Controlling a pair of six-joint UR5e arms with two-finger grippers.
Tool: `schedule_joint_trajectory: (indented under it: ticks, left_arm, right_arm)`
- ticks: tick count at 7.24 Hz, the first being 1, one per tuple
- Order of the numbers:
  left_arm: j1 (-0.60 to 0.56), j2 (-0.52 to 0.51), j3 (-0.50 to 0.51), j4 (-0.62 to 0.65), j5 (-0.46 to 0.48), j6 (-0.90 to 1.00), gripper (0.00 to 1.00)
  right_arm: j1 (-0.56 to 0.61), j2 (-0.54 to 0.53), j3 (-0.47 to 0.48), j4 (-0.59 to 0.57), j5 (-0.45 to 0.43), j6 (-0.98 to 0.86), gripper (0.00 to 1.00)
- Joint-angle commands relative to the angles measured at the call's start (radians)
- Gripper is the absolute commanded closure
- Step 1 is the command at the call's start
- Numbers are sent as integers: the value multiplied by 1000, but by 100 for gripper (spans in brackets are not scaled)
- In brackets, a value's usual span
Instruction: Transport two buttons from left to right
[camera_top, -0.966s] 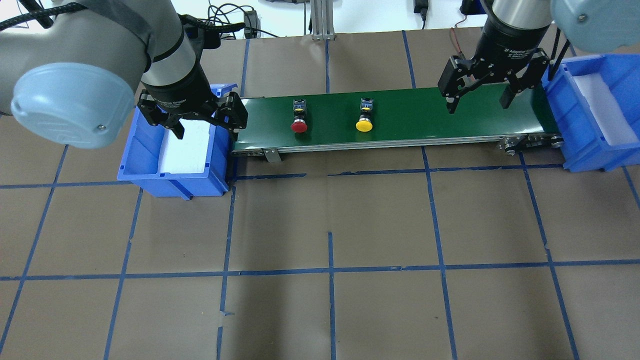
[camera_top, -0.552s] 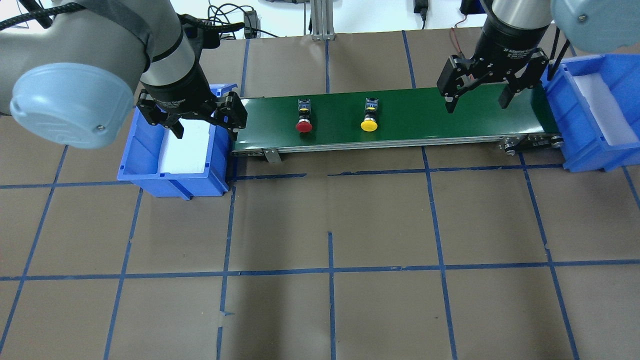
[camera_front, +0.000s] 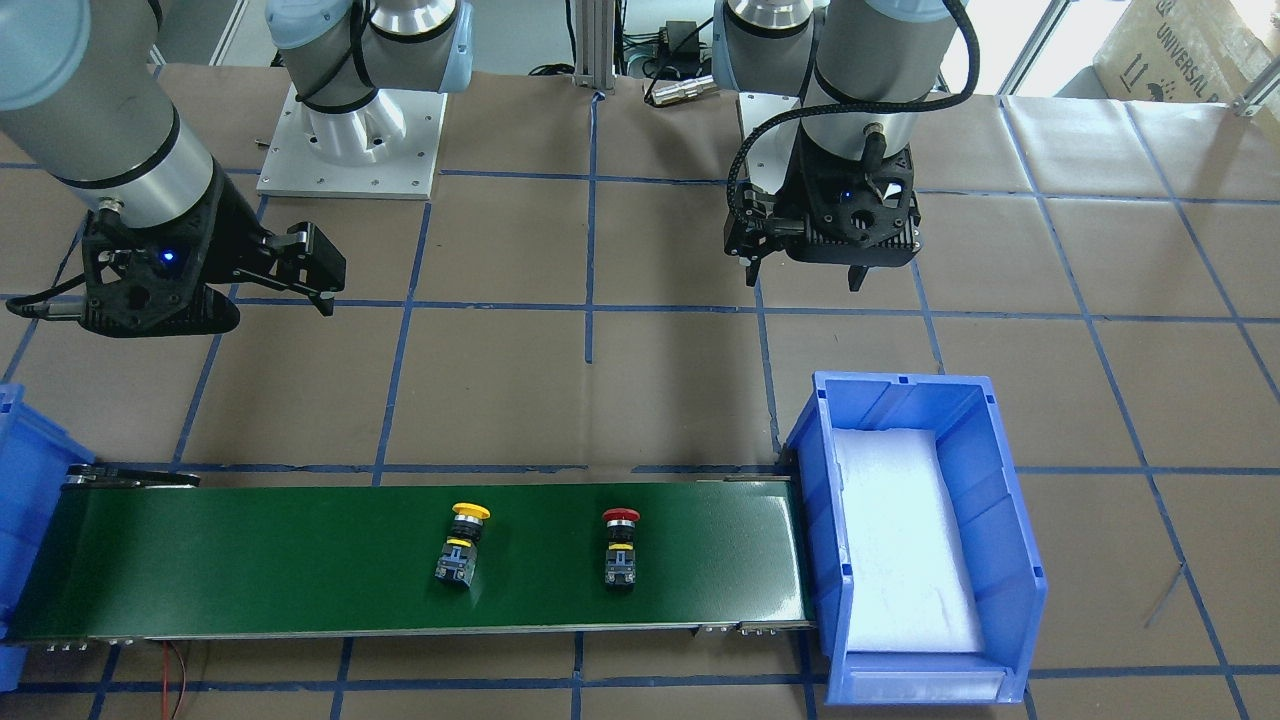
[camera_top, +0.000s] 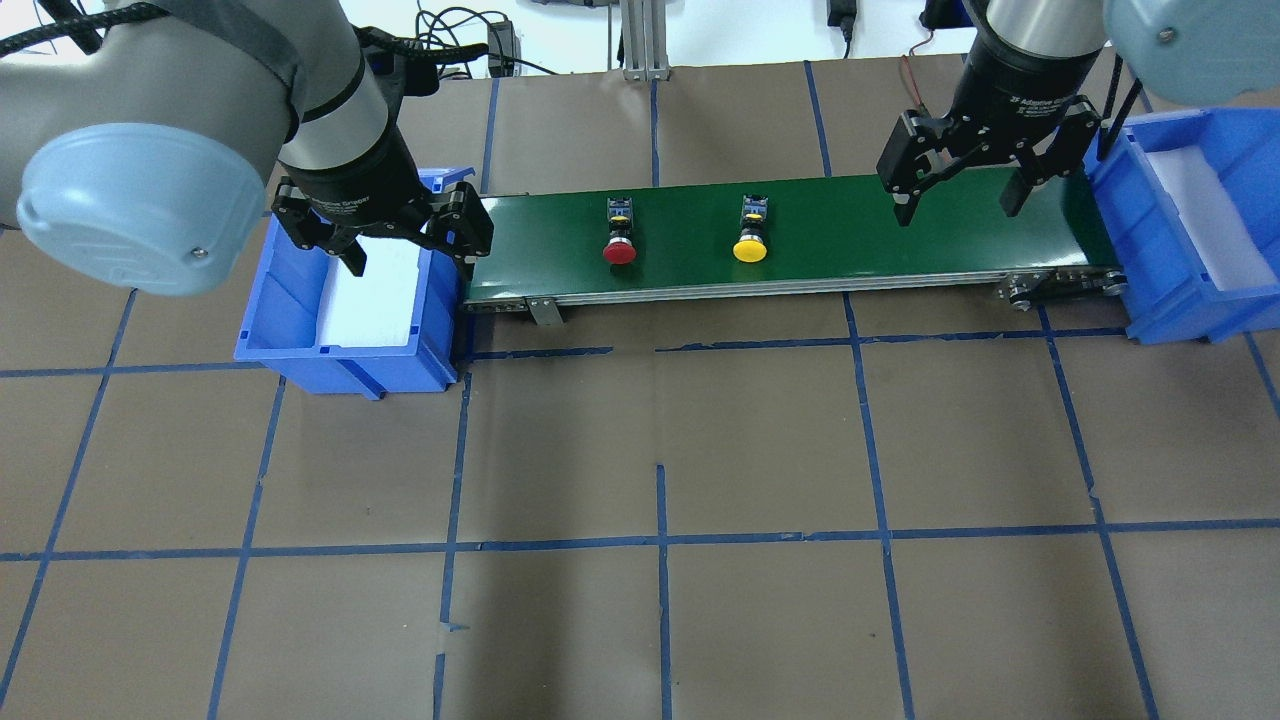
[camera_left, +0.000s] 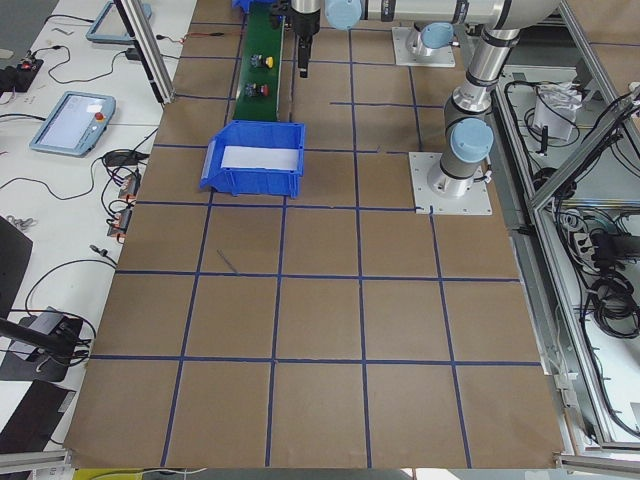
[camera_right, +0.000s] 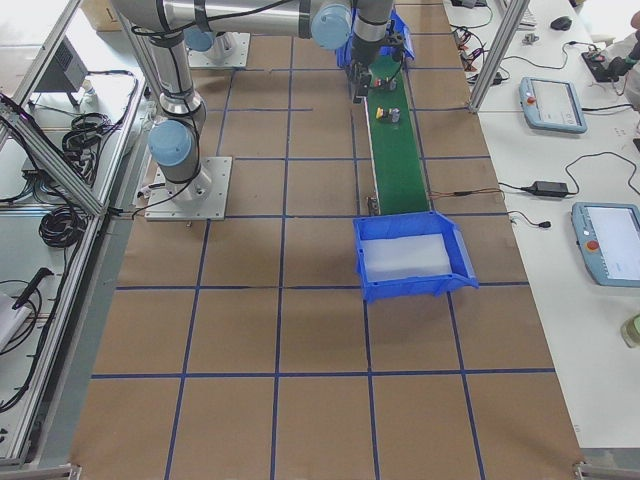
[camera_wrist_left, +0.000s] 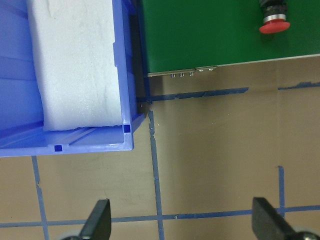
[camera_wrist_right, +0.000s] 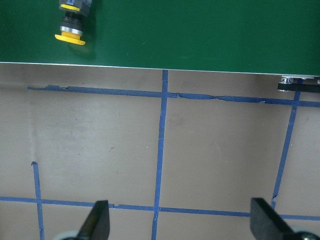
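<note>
I see my left arm (camera_top: 200, 110) reaching in with its wrist turned straight down. The left gripper (camera_top: 412, 262) hangs with jaws spread wide and empty. My right arm (camera_top: 1030, 40) is likewise wrist-down, the right gripper (camera_top: 956, 208) with jaws wide apart, gripping nothing.

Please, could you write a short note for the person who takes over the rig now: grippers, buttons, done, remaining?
Left gripper: open, empty, by the left bin.
Right gripper: open, empty, above the floor beside the green belt.
Red button and yellow button: lying on the belt, mid-length, yellow nearer the right bin.
Done: both buttons are out of the left bin.
Left: both must reach the right bin; neither is there.
</note>
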Motion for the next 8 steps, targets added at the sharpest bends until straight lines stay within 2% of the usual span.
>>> schedule_joint_trajectory:
  ticks: [1, 2, 8]
  left_arm:
    - [-3, 3, -2, -11, 0, 0, 0]
    - [-4, -24, 13, 1, -3, -3, 0]
    - [-3, -18, 7, 4, -6, -4, 0]
  right_arm:
    - [0, 0, 0, 0, 0, 0, 0]
    - [0, 0, 0, 0, -2, 0, 0]
    - [0, 12, -8, -28, 3, 18, 0]
